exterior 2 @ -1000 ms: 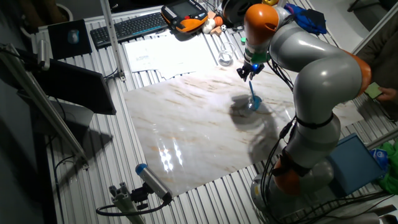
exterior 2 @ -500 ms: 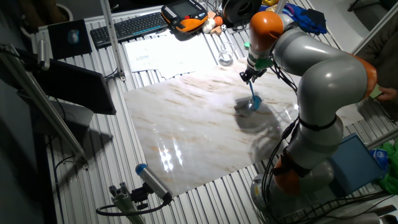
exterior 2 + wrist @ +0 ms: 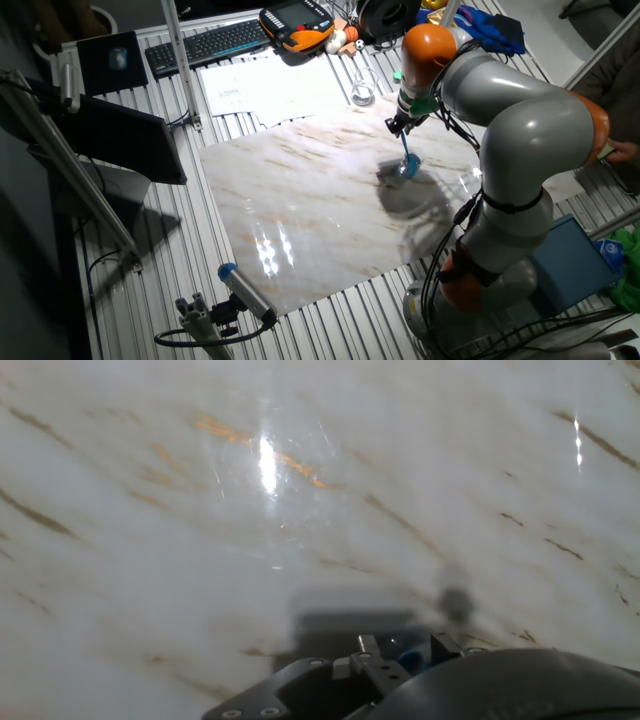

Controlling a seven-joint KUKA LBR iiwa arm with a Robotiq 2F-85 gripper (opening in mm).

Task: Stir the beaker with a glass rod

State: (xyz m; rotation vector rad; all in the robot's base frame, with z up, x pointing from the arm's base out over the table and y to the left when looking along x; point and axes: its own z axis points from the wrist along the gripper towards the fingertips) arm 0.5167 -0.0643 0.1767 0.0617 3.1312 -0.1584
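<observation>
In the fixed view the tiny blue-tinted beaker (image 3: 408, 167) stands on the marble slab (image 3: 300, 210), right of its middle. The thin light-blue glass rod (image 3: 405, 147) slants down from my gripper (image 3: 401, 123) into the beaker. The gripper is part open around the rod's upper end, directly above and slightly left of the beaker. In the hand view the gripper (image 3: 393, 657) sits at the bottom edge with a blue bit of the glass rod (image 3: 409, 657) between its fingers. The beaker does not show there; only blurred marble fills that view.
A clear glass vessel stands just beyond the slab's far edge, near papers (image 3: 262, 85). A grey cylinder with a blue cap (image 3: 245, 290) lies at the slab's front left. A keyboard (image 3: 210, 42) and an orange pendant (image 3: 297, 27) sit at the back.
Over the last second my wrist shifted slightly right and to the front, tilting the rod's top that way while its lower end stayed in the beaker. Little moved in the last half second.
</observation>
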